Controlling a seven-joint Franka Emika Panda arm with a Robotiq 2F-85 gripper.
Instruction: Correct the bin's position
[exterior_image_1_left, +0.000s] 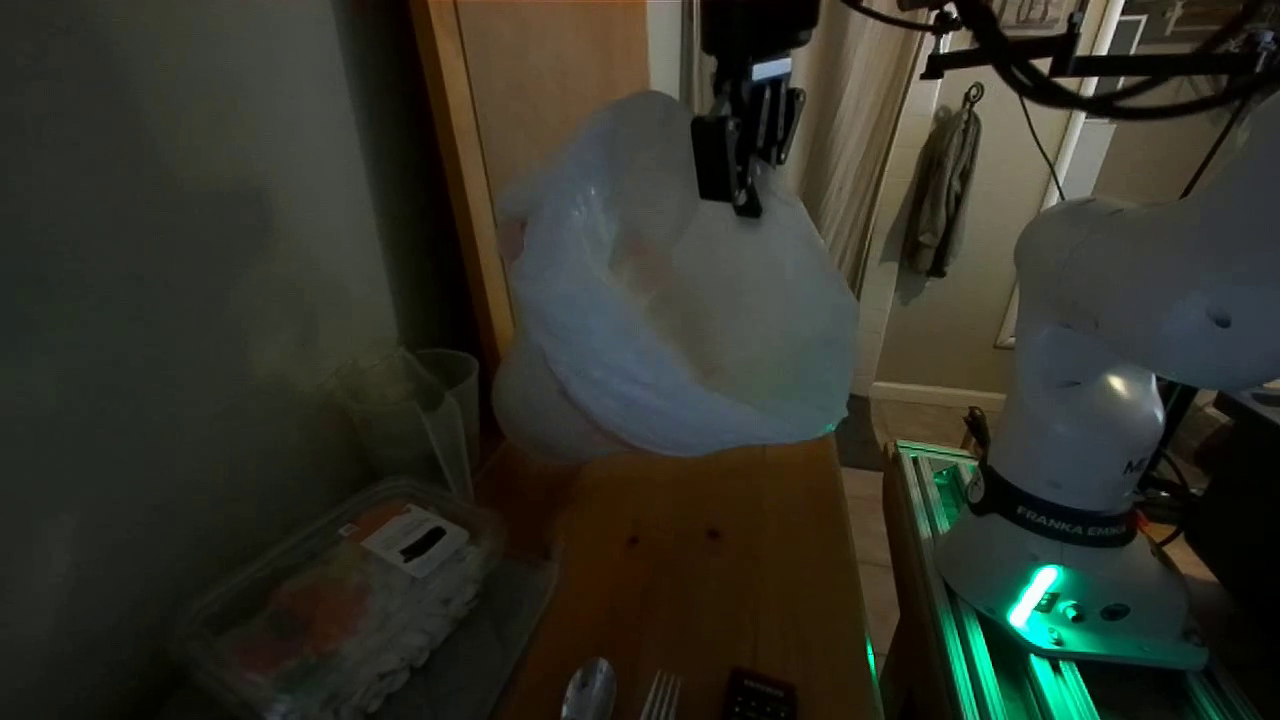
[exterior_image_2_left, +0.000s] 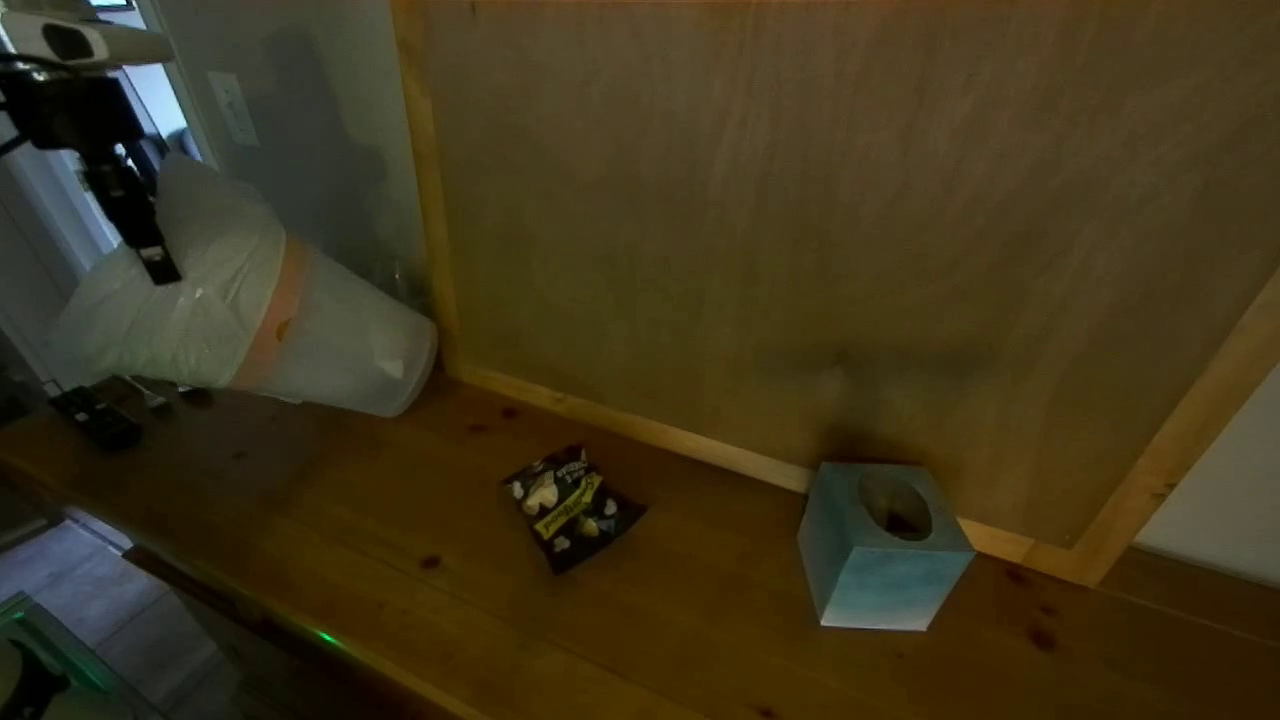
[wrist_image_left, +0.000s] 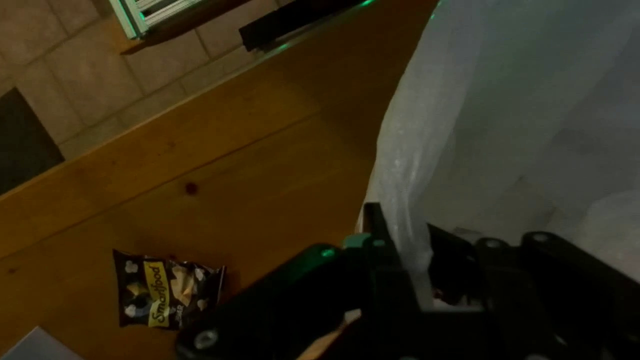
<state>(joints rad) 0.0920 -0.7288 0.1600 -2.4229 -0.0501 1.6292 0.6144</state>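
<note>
The bin (exterior_image_2_left: 360, 338) was white, round and plastic, lined with a crinkled translucent bag (exterior_image_1_left: 690, 320) folded over its rim. An orange-pink band (exterior_image_2_left: 268, 325) crossed its side beside the bag. Held at the rim, it leaned steeply over the table (exterior_image_2_left: 330, 500), nearly on its side; whether its base touched down was unclear.

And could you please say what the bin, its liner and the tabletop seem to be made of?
Bin: probably plastic, smooth and faintly glossy, from the gleam near its base. Liner: apparently thin, lightly shiny plastic film, from its fine wrinkles. Tabletop: likely wood, from dark knots and a board seam; perhaps satin, though dim light leaves that open.
</note>
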